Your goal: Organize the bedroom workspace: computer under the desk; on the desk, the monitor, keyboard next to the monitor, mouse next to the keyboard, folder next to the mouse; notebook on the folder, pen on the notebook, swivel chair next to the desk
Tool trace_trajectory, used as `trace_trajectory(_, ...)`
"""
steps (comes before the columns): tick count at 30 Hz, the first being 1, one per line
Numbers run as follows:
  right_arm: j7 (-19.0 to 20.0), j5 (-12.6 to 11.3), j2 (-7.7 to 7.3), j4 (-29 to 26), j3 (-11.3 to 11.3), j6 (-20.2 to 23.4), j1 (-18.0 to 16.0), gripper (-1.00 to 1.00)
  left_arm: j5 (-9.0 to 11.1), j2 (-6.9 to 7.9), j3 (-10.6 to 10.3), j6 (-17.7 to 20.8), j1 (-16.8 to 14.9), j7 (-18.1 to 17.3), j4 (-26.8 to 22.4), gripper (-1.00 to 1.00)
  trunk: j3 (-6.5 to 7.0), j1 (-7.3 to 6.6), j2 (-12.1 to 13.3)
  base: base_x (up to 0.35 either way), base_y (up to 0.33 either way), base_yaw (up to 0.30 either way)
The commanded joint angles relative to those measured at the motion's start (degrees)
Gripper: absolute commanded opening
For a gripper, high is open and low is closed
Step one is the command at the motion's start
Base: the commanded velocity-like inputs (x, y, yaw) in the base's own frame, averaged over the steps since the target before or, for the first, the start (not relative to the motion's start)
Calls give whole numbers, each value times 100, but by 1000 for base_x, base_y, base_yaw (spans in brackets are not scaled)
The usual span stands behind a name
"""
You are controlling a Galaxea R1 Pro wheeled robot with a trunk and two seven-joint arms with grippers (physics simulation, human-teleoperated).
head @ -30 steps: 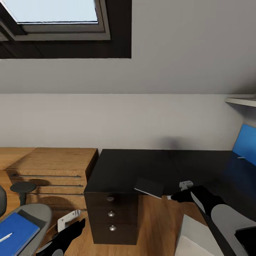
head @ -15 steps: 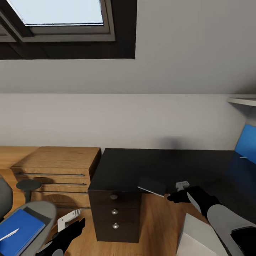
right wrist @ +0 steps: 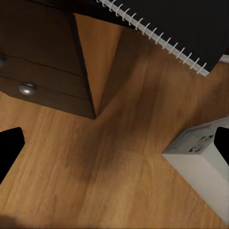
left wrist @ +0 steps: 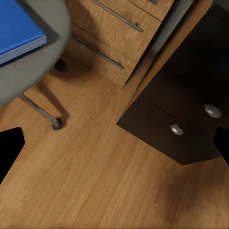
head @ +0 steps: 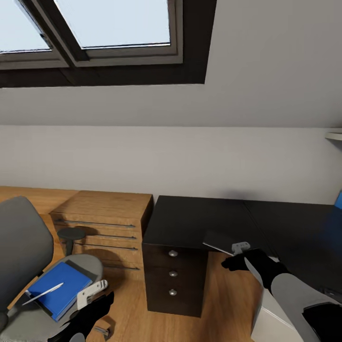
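Standing beside the desk [head: 199, 223], a wooden cabinet [head: 107, 216] adjoins it.

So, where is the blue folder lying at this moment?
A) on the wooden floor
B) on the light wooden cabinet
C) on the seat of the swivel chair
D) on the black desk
C: the folder lies flat on the grey seat of the swivel chair, with a pen resting on it.
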Motion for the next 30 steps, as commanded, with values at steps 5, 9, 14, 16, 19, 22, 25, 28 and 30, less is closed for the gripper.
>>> trace_trajectory(5,-39,-63,24,-9,34,-1,-1,100,59,4,-13,3,-3,54,-6,100,2,0,-4,-18,12,51)
trace_trajectory(9,-50,-317,111,26,33,-249,2,100,60,1,-13,5,-3,54,-9,100,3,0,-4,-5,3,13)
trace_trajectory(14,-70,-843,394,335,40,-794,7,100,62,4,-13,5,-3,54,-10,100,4,0,-4,-1,1,3)
trace_trajectory(16,-250,-892,646,424,42,-888,8,100,63,-2,-20,17,-3,54,-7,100,4,0,-4,0,0,146)
trace_trajectory(19,-666,-902,858,455,46,-1098,45,100,68,-3,-26,19,-3,48,44,100,4,0,-4,0,0,240)
trace_trajectory(22,-833,-863,1049,603,59,-1480,112,100,67,-3,-34,20,-3,46,172,100,4,0,-4,0,0,273)
trace_trajectory(25,-1513,-766,1411,1228,62,-2493,157,100,53,17,-227,4,-3,47,699,100,4,0,-4,0,0,276)
trace_trajectory(28,-2377,-757,1560,1629,60,-3687,602,100,-270,37,-376,-114,-3,49,1880,100,4,0,-4,0,0,276)
trace_trajectory(30,-2545,-756,1569,1663,59,-4045,864,100,-465,40,-385,-376,-3,44,2282,100,4,0,-4,0,0,276)
